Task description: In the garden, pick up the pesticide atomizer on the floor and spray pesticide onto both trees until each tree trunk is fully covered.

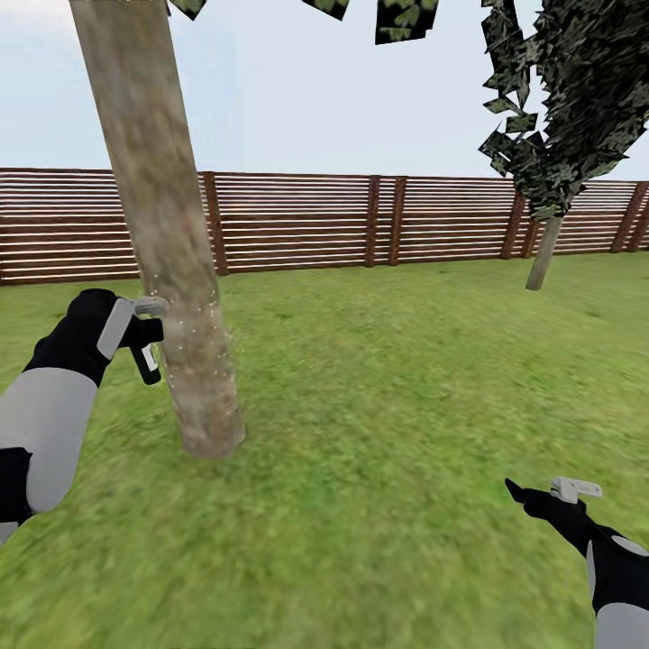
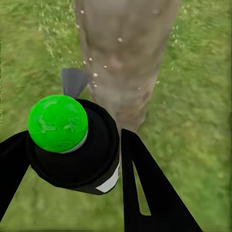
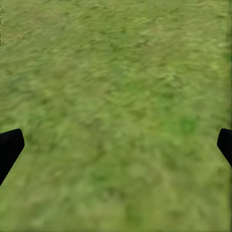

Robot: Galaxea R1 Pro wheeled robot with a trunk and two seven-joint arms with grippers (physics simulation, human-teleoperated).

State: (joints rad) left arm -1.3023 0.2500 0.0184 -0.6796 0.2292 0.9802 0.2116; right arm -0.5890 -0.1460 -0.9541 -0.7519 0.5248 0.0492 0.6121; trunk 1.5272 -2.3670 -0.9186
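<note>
While clamped in left pincer [image 1: 144,335], pesticide atomizer [image 1: 146,353] — seemingly nozzle toward trunk [image 1: 171,261].

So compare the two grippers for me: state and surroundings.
The left gripper is shut on the pesticide atomizer, while the right gripper is open and holds nothing. The left one is raised beside the near tree trunk, which carries whitish pesticide speckles; the right one hangs low over bare grass. Both have black fingers.

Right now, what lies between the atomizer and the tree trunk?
Only whitish pesticide speckles between atomizer and near trunk, in the head view.
</note>
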